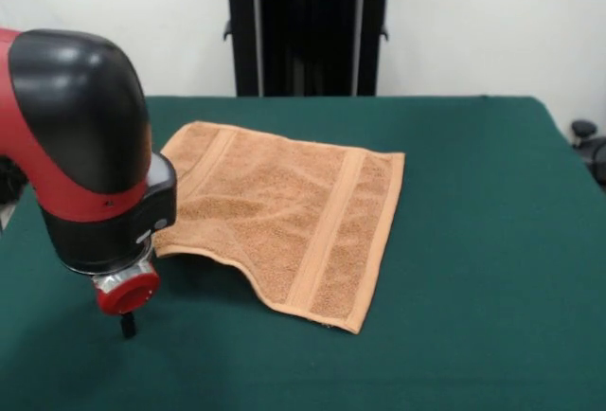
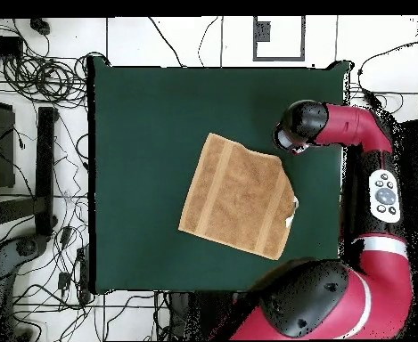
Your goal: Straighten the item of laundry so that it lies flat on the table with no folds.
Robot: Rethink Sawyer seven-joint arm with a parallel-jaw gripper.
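The orange-tan towel [image 1: 284,207] lies spread out on the green table [image 1: 473,241], near the middle. Two flat woven bands run across it. Its near left edge is wavy and slightly raised, with a shadow under it. In the overhead view the towel [image 2: 237,196] sits tilted, and a small white tag [image 2: 293,210] shows at its right edge. My gripper [image 1: 126,324] hangs below a red disc just off the towel's left corner, close to the table. In the overhead view the arm's head [image 2: 299,127] hides it.
The black pedestal [image 1: 308,27] stands behind the table's far edge. My arm's red links [image 2: 377,187] run along the table's right side in the overhead view. Cables [image 2: 34,80] and dark equipment lie on the floor at the left.
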